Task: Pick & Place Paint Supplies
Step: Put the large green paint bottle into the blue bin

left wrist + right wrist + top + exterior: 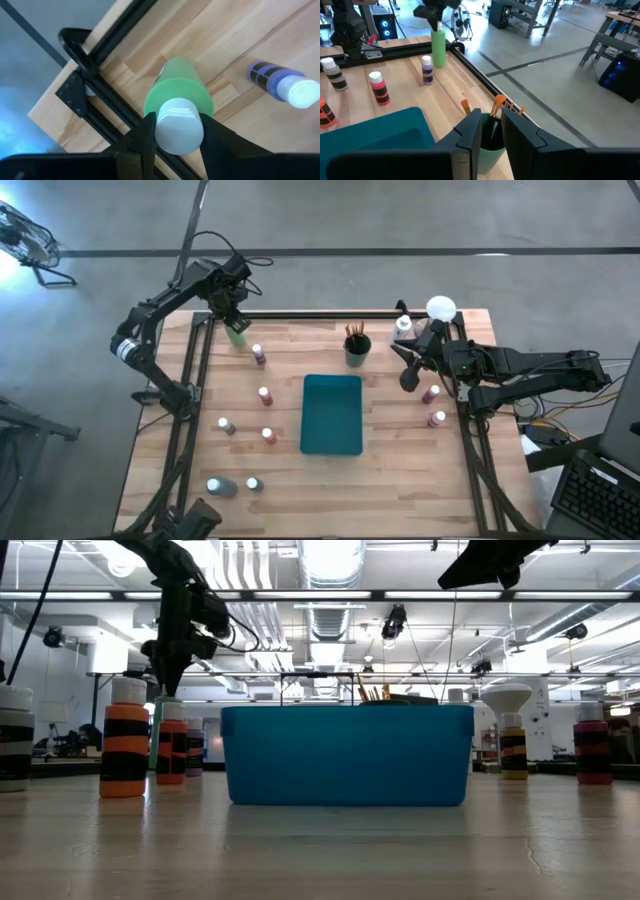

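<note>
Worktop (400, 480) of pale wooden planks carries the paint supplies and a flat teal tray (332, 414) near its middle. The left gripper (174, 131) is at the far left corner of the worktop, and its jaws are pinching the white cap of the light-green bottle (178, 87), one finger on each side of the cap. The bottle stands upright just beside the black frame rail (107, 97) that runs along the worktop edge. Near it, a purple bottle (280, 84) with a white cap stands on the planks, apart from the green one.

The right gripper (491, 131) is above the far right part of the worktop, close to a dark cup (357, 350) that holds the wooden-handled brushes (498, 106). Its jaws stand nearly together with only a narrow gap between them, and they hold nothing. In the right wrist view the cup shows directly behind this gap.

Other small white-capped bottles are spread over the left half of the worktop, for example a red bottle (265, 394) left of the tray and a grey bottle (221, 487) near the front left corner. Two more small bottles (431, 392) stand by the right edge. A white-domed object (440, 308) is at the far right corner.
</note>
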You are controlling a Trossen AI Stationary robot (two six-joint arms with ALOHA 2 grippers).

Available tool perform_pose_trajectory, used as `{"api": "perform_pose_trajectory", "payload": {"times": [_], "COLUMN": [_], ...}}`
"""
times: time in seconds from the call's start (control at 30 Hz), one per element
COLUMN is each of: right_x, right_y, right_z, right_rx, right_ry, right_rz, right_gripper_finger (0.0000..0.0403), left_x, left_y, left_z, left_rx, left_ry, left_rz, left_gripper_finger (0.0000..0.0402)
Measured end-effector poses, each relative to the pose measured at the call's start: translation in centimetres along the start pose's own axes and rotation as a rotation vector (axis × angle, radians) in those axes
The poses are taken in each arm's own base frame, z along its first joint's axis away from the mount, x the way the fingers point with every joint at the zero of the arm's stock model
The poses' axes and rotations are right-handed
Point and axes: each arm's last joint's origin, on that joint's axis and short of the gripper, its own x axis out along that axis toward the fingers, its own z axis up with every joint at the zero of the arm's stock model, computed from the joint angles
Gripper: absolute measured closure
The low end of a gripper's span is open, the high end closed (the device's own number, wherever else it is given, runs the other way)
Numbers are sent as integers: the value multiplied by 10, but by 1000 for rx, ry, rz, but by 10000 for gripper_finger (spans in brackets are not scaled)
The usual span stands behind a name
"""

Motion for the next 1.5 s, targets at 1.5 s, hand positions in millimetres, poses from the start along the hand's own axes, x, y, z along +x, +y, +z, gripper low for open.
{"api": "perform_pose_trajectory", "payload": {"times": [1.5], "right_x": [6], "right_y": [-10], "right_z": [-2], "right_rx": [47], "right_ry": [6], "right_rz": [-77], "right_gripper_finger": [308], "left_x": [-137], "left_y": [-224], "left_z": [15], "left_rx": [599], "left_ry": [-245], "left_rz": [-384], "left_gripper_finger": [280]}}
